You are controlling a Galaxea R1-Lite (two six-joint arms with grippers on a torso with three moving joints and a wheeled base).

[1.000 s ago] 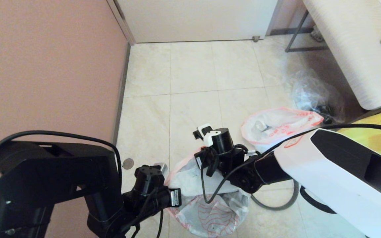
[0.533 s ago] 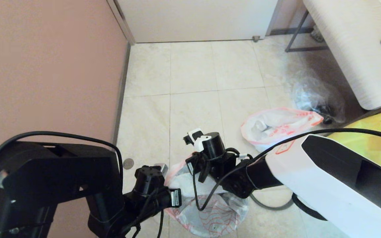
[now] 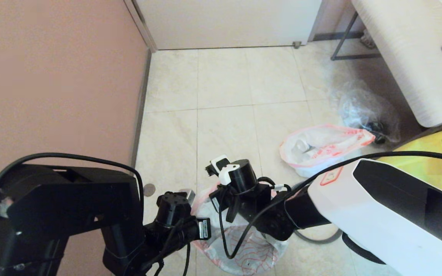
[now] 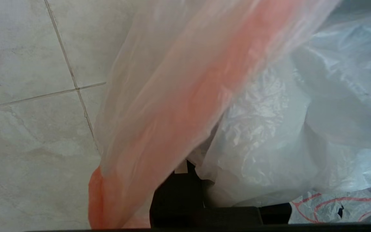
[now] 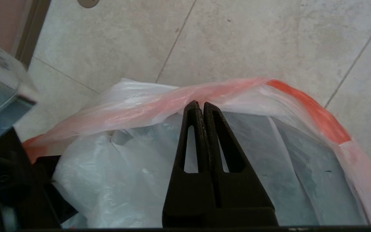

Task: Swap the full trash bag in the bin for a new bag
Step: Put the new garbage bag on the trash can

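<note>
The new bag [image 3: 244, 251], limp white film with red line drawings and an orange-red rim band [image 5: 314, 112], is draped at the bottom centre of the head view. My right gripper [image 5: 201, 105] is shut, its tips pinching the rim band, which peaks there. My left gripper [image 4: 185, 174] is mostly covered by the film, which fans out from its dark finger [image 4: 175, 196]. The bin is hidden under the bag; only a dark shade [image 5: 269, 161] shows through. The full trash bag [image 3: 322, 147], lumpy with bottles, lies on the floor to the right.
A grey rim ring [image 3: 320, 237] lies on the tiles beside the new bag. A clear plastic bag [image 3: 363, 111] and a yellow bag [image 3: 436, 155] sit at the right under a table [image 3: 409, 57]. The pink wall [image 3: 52, 96] runs along the left.
My right arm has moved left and nearer to me, carrying the bag's rim with it. The left arm has stayed still.
</note>
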